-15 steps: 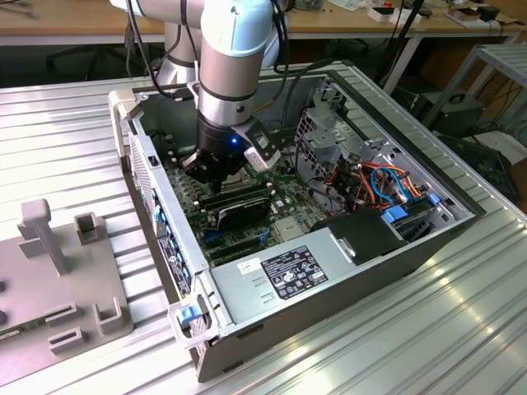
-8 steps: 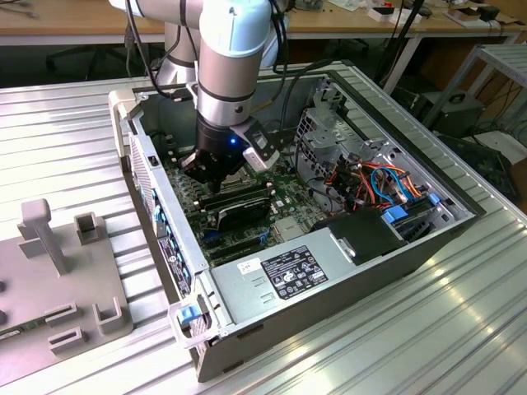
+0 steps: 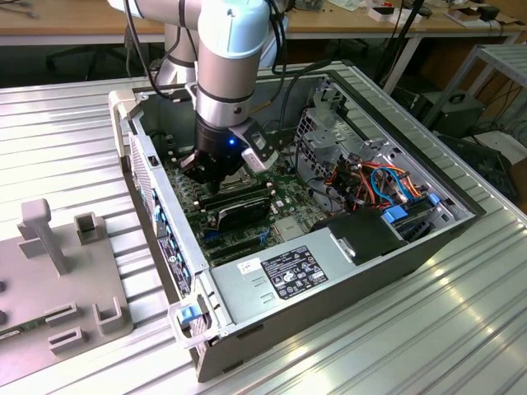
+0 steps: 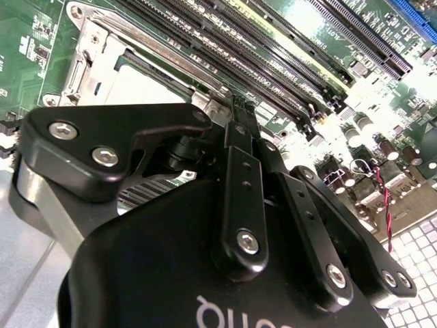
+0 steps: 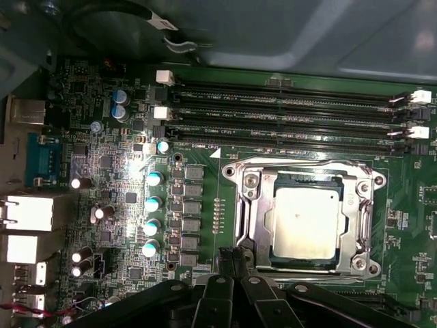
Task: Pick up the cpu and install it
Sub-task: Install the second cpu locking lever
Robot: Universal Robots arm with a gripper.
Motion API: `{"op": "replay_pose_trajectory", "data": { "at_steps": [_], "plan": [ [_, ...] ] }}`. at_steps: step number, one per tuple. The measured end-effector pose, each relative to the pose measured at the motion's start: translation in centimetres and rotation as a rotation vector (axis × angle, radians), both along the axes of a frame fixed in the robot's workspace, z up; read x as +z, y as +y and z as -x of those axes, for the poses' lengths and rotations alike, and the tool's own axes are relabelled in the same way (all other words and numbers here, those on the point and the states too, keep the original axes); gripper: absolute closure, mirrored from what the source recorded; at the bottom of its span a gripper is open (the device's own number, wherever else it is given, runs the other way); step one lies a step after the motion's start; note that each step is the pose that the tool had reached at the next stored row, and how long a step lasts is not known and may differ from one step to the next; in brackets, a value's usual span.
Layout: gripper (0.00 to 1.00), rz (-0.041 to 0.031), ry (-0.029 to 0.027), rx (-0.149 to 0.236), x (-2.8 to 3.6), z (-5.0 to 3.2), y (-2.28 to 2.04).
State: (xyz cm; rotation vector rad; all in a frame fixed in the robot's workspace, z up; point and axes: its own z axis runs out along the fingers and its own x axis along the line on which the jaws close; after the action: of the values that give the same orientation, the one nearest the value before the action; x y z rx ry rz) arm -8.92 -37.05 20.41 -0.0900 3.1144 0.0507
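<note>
Surface (image 3: 395, 346): ribbed aluminium, carrying an open computer case (image 3: 329, 288) lying on its side; wooden benches stand behind it, and a grey fixture plate (image 3: 58, 280) with upright pegs lies at the exterior view's left.

Arm (image 3: 226, 74): silver and pale blue, reaching down into the case from above, over the motherboard (image 3: 280, 177).

Exterior view alone: the whole case, the power supply (image 3: 288, 276) with its label along the near side, orange and blue cables (image 3: 387, 185) toward the exterior view's right, and the drive cage (image 3: 325, 123). The socket is partly hidden here behind the arm's wrist.

First wrist view alone: the cpu (image 5: 305, 224) in full, silver-grey top up, lying flat inside the socket (image 5: 304, 219), whose metal frame surrounds it on all sides. Empty memory slots (image 5: 287, 113) run just beyond the socket, and rows of capacitors (image 5: 153, 213) stand beside it.

Second wrist view alone: the black linkages up close, with the socket (image 4: 130, 68) partly visible past them and the memory slots (image 4: 273, 55) running away diagonally.

End effector (image 5: 235, 263): black fingers (image 5: 240, 260) meet at their tips with no gap between them, gripping nothing.

Cpu relative to end effector: already seated in the socket; the closed fingertips sit just beside the socket's frame edge, near the cpu and apart from it.
</note>
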Motion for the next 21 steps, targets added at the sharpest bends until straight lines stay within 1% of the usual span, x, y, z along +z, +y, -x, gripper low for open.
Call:
{"op": "replay_pose_trajectory", "data": {
  "at_steps": [18, 21],
  "plan": [
    [0.89, 0.0, 0.0001, 0.0, -0.38, 0.06, 0.01],
    [0.89, 0.0003, 0.0003, 0.0, -0.54, 0.07, 0.0]
  ]
}}
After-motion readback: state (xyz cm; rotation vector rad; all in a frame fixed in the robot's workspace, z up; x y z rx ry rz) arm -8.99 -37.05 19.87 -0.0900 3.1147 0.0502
